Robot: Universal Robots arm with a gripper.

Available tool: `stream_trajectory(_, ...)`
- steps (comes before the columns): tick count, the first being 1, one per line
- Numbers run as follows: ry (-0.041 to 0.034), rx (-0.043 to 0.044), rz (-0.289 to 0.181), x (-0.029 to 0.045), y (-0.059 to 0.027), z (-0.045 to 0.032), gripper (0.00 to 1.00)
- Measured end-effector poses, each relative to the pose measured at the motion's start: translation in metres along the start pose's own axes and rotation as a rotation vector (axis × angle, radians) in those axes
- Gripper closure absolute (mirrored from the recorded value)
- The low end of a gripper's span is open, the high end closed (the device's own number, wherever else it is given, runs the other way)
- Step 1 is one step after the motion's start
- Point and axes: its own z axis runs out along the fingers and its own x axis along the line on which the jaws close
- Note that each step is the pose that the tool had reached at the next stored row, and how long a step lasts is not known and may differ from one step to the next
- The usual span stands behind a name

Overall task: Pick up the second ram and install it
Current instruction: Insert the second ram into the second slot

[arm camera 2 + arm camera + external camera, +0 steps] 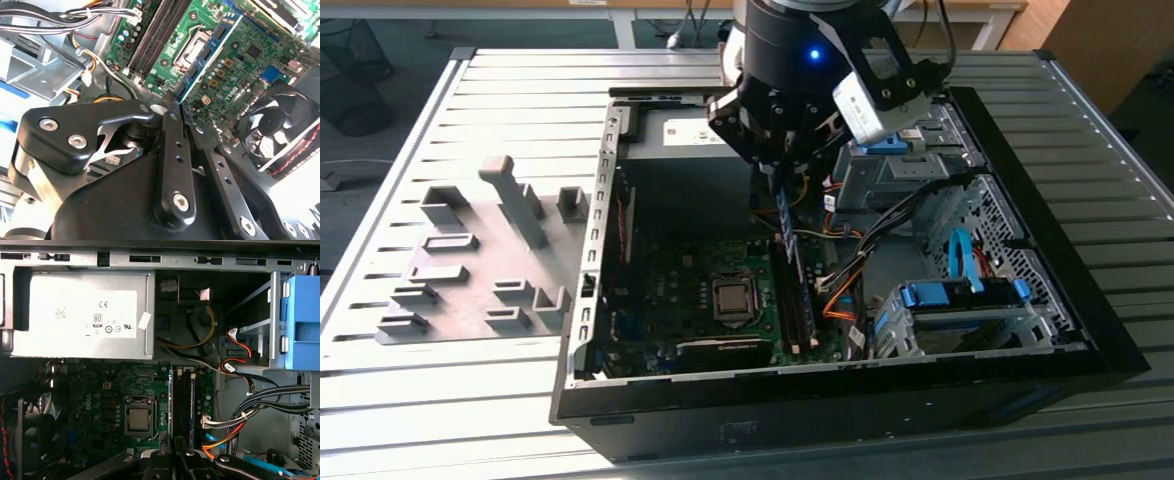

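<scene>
My gripper (781, 172) hangs over the open computer case (607, 240), shut on the second ram (783, 215), a thin blue-green stick that points down toward the motherboard (700, 285). In the second wrist view the ram (206, 62) runs out edge-on from between the black fingers (172, 125) of the gripper (180, 102), above the board beside the processor socket (192, 42). In the first wrist view the ram (170, 405) is a thin line over the board, alongside the long black memory slots (183, 400), with the gripper (175, 444) just behind it.
A grey holder plate (480, 265) with upright blocks lies outside the case at the exterior view's left. Inside stand the power supply (82, 315), a fan (272, 125), bundled cables (250, 410) and blue drive cages (961, 300).
</scene>
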Motion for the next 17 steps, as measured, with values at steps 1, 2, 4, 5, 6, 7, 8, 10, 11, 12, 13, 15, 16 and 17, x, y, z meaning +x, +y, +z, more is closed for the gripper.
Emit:
stream_trajectory(1, 0.0000, 0.0001, 0.000, -0.0002, 0.0000, 0.0017, 0.86)
stream_trajectory(2, 0.0000, 0.0000, 0.000, -0.0002, 0.0000, 0.0036, 0.86)
stream_trajectory(4, 0.0000, -0.0001, 0.000, -0.0002, 0.0000, 0.0067, 0.86)
stream_trajectory(5, 0.0000, 0.0000, 0.000, -0.0003, 0.0000, 0.0070, 0.86)
stream_trajectory(6, 0.0001, 0.0002, 0.000, -0.0002, 0.0000, 0.0070, 0.86)
stream_trajectory(7, 0.0001, 0.0001, 0.000, -0.0002, 0.0000, 0.0071, 0.86)
stream_trajectory(8, 0.0000, 0.0001, 0.000, -0.0003, 0.0000, 0.0072, 0.86)
stream_trajectory(10, 0.0000, 0.0000, 0.000, -0.0002, 0.0000, 0.0073, 0.86)
stream_trajectory(11, 0.0000, 0.0001, 0.000, -0.0003, 0.0000, 0.0073, 0.86)
stream_trajectory(12, 0.0000, 0.0000, 0.000, -0.0002, 0.0000, 0.0073, 0.86)
stream_trajectory(13, 0.0000, 0.0000, 0.000, -0.0003, 0.0000, 0.0074, 0.86)
stream_trajectory(15, 0.0000, 0.0000, 0.000, -0.0003, 0.0000, 0.0074, 0.86)
stream_trajectory(16, 0.0000, -0.0001, 0.000, -0.0002, 0.0000, 0.0075, 0.86)
stream_trajectory(17, 0.0000, 0.0000, 0.000, -0.0002, 0.0000, 0.0075, 0.86)
